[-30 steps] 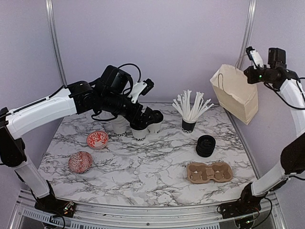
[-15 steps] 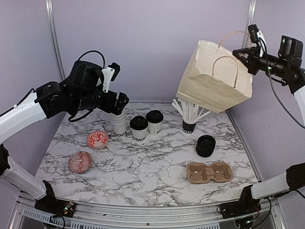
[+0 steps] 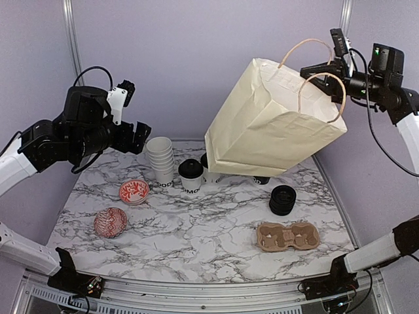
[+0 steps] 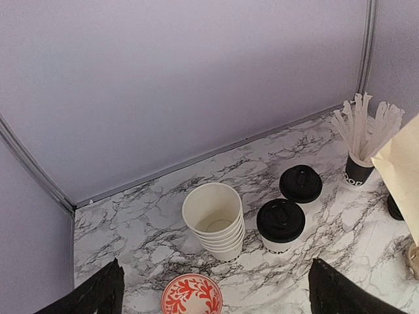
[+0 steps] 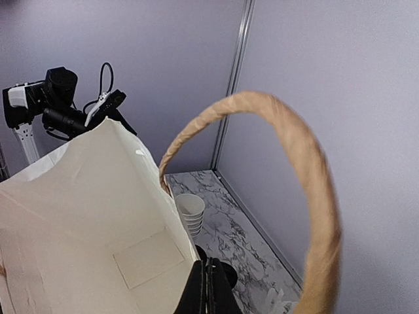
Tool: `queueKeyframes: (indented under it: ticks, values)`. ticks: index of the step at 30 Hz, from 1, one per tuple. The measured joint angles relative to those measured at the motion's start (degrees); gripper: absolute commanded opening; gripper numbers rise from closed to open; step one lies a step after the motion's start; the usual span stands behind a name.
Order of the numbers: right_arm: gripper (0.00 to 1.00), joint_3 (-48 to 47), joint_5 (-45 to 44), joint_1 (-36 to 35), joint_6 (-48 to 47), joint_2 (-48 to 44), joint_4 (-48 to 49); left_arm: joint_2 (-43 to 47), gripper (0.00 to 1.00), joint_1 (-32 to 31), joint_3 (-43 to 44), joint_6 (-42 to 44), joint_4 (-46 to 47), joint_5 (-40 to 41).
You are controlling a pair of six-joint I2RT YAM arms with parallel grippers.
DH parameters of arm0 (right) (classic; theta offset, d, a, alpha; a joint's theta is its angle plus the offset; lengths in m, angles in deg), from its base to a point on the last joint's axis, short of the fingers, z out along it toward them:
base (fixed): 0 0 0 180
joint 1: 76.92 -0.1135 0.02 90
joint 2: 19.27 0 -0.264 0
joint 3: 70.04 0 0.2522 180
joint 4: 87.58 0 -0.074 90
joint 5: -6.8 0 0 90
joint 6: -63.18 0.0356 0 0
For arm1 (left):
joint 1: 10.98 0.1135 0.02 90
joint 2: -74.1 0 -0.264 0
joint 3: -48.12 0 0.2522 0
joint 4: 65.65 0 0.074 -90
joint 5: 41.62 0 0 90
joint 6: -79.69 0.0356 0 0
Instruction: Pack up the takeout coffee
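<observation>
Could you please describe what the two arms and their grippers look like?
Both have smooth white shells with black joints. The left arm carries a looping black cable and a small white housing; the left gripper is black with angular fingers. The right arm shows a green light and a trailing black cable; the right gripper is slim and black.

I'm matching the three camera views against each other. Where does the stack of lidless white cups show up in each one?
Top external: stack of lidless cups rear left of centre, just left of the lidded coffees.
Left wrist: the stack lower centre, mouth facing the camera.
Right wrist: the stack centre, just past the bag's edge.
Shared landmark: the paper bag, in all three.
</observation>
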Motion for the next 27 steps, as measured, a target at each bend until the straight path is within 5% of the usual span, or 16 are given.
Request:
queueKeyframes:
  ticks: [9,18,27]
  values:
    - [0.00,1.5,4.0,-9.2,-2.2,0.8,-0.9,1.0,0.86,1.1,1.3,2.6,-0.9,-2.9]
    - [0.00,5.5,6.6,-21.7,-2.8,7.0,-1.8,1.8,0.88,3.5,3.7,2.5,-3.1,-3.3]
    - [0.00,8.9,-0.3,-32.2,-5.7,14.6,-4.6,6.0,0.91,3.5,1.7,3.8,-3.5,-0.6]
